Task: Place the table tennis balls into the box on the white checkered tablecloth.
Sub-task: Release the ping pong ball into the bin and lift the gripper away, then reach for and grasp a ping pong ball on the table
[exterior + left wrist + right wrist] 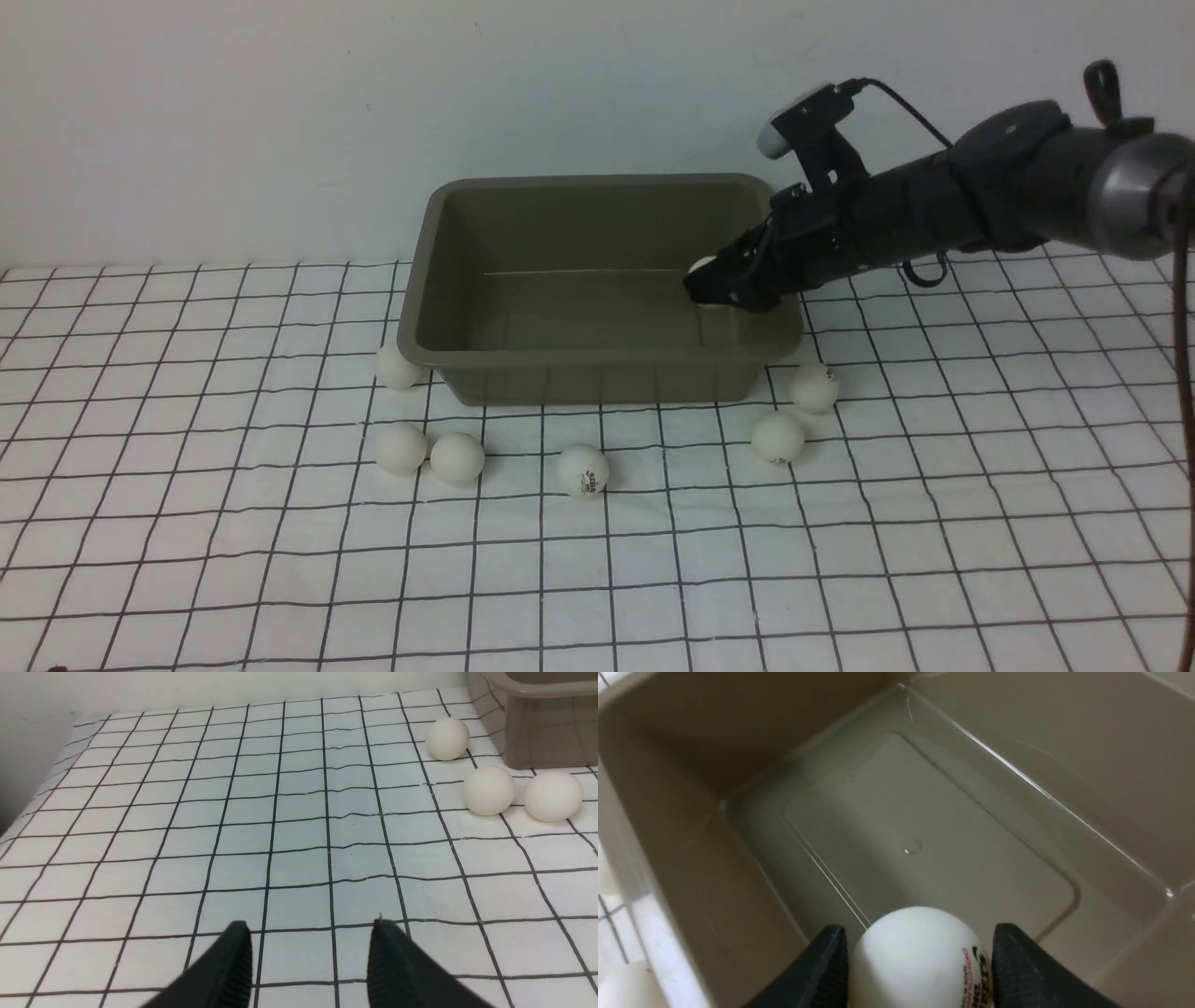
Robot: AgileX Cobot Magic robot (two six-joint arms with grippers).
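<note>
Front view wide, toward the wall; both wrist views close, downward (box in all three).

1. The box stands on the tablecloth, far centre.
2. Off its near-left corner lie three balls: one just beside it, two nearer.
3. A lone ball lies near, centre.
4. A pair of balls lies off the near-right corner.
5. The seventh ball is in the right gripper, over the box's right end.
</note>
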